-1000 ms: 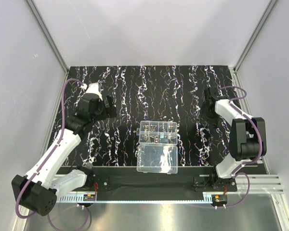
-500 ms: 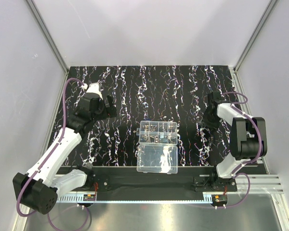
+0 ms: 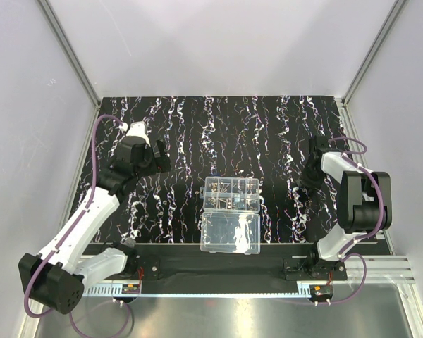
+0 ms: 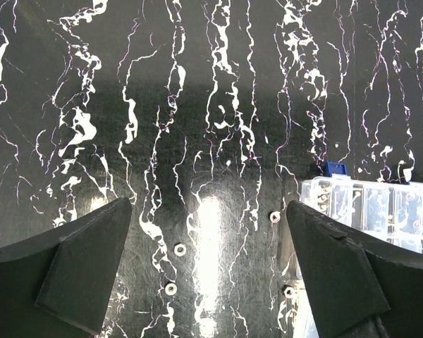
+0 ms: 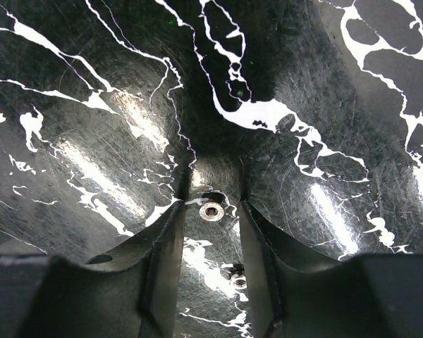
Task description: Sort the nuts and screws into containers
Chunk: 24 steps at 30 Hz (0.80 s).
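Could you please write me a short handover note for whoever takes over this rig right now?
Left gripper: wide open, empty, above the mat, left of the organizer box.
Right gripper: part open, fingers straddling one nut on the mat, not gripping yet.
Done: lid open; some parts lie in the cells.
Left: that nut, a small piece near it, and several loose nuts left of the box.

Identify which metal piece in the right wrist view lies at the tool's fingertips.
The ring-shaped nut, between the right tool's fingertips; the other piece lies further back, nearer the camera.
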{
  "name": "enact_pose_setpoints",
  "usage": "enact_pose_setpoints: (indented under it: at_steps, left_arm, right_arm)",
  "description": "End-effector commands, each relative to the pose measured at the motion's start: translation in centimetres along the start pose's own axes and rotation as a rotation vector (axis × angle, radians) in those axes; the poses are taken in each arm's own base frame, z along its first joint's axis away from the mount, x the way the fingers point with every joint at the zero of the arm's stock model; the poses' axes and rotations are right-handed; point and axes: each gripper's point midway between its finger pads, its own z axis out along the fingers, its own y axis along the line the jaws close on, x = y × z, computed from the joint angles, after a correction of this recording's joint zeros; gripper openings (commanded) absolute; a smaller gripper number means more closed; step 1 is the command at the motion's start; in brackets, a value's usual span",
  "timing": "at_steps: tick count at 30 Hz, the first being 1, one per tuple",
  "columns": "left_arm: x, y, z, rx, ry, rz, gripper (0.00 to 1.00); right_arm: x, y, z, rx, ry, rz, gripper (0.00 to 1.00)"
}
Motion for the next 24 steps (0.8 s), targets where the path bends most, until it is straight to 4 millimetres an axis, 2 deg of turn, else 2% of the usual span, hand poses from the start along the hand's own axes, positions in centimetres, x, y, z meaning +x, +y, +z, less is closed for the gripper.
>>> enact_pose_setpoints:
  at_steps: [1, 7, 11, 16, 20, 24]
  left_arm:
    - [-1.6, -0.2, -0.4, 0.014, -0.069, -0.010, 0.99]
    - [-1.4, -0.1, -0.4, 0.013, -0.065, -0.012, 0.99]
    - [-1.5, -0.1, -0.4, 0.013, -0.066, -0.013, 0.99]
    - [-1.5, -0.1, -0.5, 0.013, -0.070, -0.012, 0.99]
    - [-1.6, 0.0, -0.5, 0.011, -0.072, -0.013, 0.99]
    - [-1.7, 0.0, -0.7, 0.009, -0.076, -0.011, 0.99]
  right_arm:
    - [0.5, 0.4, 0.6, -0.027, 0.030, 0.000, 0.43]
    - [1.2, 0.3, 1.0, -0.023, 0.063, -0.010, 0.41]
    - [1.7, 0.5, 1.3, -0.038, 0.078, -0.005, 0.29]
    - [2.3, 0.8, 1.5, -0.059, 0.097, 0.001, 0.25]
    - [2.2, 0.7, 1.4, -0.059, 0.090, 0.003, 0.19]
    - [1.2, 0.8, 0.2, -0.062, 0.049, 0.005, 0.15]
